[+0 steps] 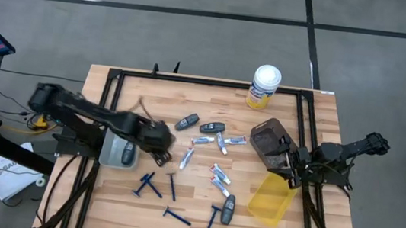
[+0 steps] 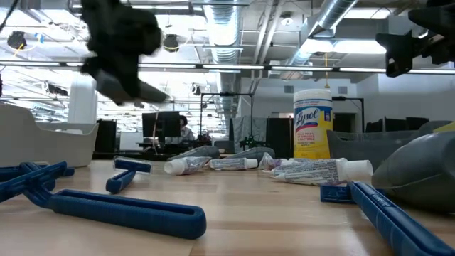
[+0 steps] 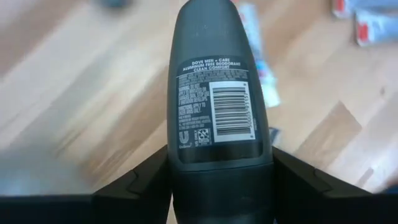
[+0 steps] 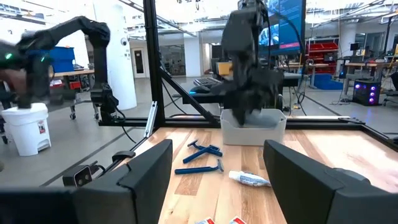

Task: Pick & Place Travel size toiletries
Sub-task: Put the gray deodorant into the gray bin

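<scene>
Wooden counter (image 1: 200, 206) planks fill the high view's middle. Left end effector (image 1: 159, 146) sits left of centre, just beside a grey bin (image 1: 110, 152) that holds one dark deodorant stick (image 1: 127, 152). Blue razors (image 1: 150, 187) lie along the lower centre; toothpaste tubes (image 1: 220, 176) and more dark sticks scatter mid-frame. Right end effector (image 1: 288, 164) hangs at centre right between a dark container (image 1: 269, 139) and a yellow bin (image 1: 271, 199).

Low view: a razor (image 2: 121, 210) crosses the lower left foreground, and a Lysol canister (image 2: 313, 127) stands right of centre.

Left wrist view: the fingers (image 3: 143, 183) pinch a dark Dove deodorant stick (image 3: 214, 93), barcode label facing the camera, above the counter.

Right wrist view: the fingers (image 4: 149, 168) are spread apart, gripping nothing; the grey bin (image 4: 254, 129) lies at centre.
</scene>
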Controlling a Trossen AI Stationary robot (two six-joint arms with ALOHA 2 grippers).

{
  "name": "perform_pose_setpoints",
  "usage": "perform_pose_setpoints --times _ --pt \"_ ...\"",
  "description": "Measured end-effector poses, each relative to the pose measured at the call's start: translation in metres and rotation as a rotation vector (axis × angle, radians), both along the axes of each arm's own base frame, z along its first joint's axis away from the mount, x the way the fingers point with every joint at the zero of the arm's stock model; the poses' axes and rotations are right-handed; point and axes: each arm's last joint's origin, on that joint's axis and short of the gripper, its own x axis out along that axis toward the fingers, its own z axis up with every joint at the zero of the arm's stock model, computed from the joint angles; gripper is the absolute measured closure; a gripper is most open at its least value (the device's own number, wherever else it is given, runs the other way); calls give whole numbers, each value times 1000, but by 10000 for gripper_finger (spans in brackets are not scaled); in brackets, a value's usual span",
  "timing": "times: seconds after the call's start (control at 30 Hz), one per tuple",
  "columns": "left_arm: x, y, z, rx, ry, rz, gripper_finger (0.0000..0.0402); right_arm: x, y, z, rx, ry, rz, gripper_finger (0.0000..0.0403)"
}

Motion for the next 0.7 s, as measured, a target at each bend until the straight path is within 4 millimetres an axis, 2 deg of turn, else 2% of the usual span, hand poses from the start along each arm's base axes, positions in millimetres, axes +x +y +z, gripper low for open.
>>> perform_pose_setpoints --times 0.17,0.3,0.43,0.7 --pt "-56 8 25 -13 122 295 201 0 0 0 -1 1 0 159" --pt "-84 7 34 -3 204 371 201 0 0 0 -1 2 0 159" --pt "-87 5 32 4 247 382 201 0 0 0 -1 2 0 159" --pt "-62 0 7 48 417 413 200 0 0 0 -2 4 0 159"
